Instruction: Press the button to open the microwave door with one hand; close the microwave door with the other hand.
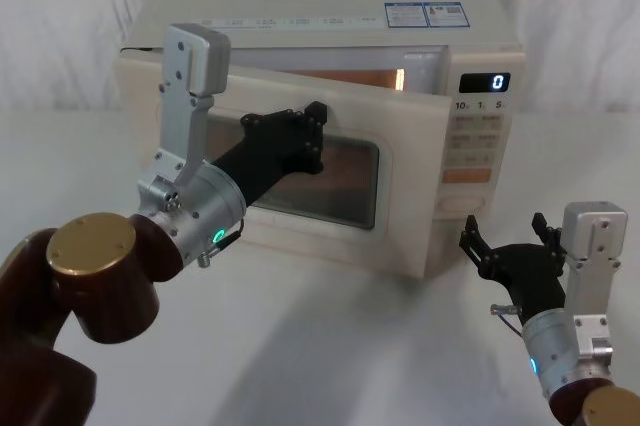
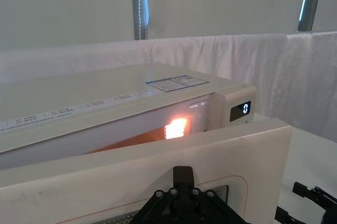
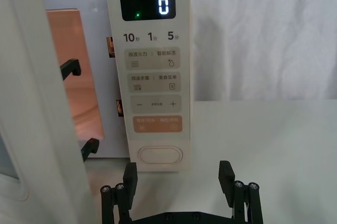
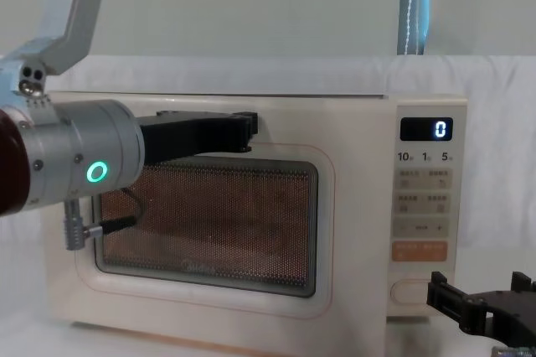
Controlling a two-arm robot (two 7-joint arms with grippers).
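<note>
Cream microwave (image 1: 330, 36) with a cream door (image 1: 300, 136); the door's window (image 4: 209, 223) is dark with a fine dotted mesh, glowing orange-brown from the lit inside. Black display (image 3: 147, 7) shows a pale blue "0". An orange rectangular key (image 3: 157, 124) sits above the cream oval button (image 3: 160, 155). Left claw (image 1: 318, 136) and right claw (image 1: 510, 236) are black on silver-grey wrists. The bench (image 1: 330, 346) is white.
</note>
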